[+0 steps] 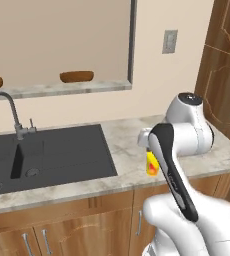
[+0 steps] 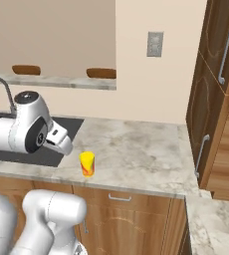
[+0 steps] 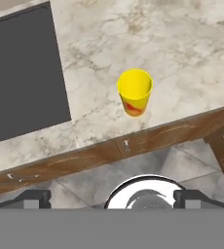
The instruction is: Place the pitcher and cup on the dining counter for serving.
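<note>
The small yellow cup (image 3: 135, 91) with a red-orange mark stands upright on the marbled worktop (image 3: 182, 53), close to its front edge and right of the sink; I also see the cup (image 2: 87, 164) from the right base and partly behind my arm (image 1: 151, 165) from the left base. My gripper (image 3: 112, 198) hangs above and in front of the cup, apart from it, open wide with nothing between its fingertips (image 3: 36, 197). The dining counter (image 1: 62, 89) is the raised stone ledge behind the sink wall. The pitcher is out of view.
A black sink (image 1: 47, 150) with a curved faucet (image 1: 9, 112) fills the worktop's left part. A tall wooden cabinet (image 2: 216, 89) closes the right end. Brown seat backs (image 1: 77, 76) stand behind the dining counter. Wooden drawer fronts (image 3: 133, 143) run below the worktop.
</note>
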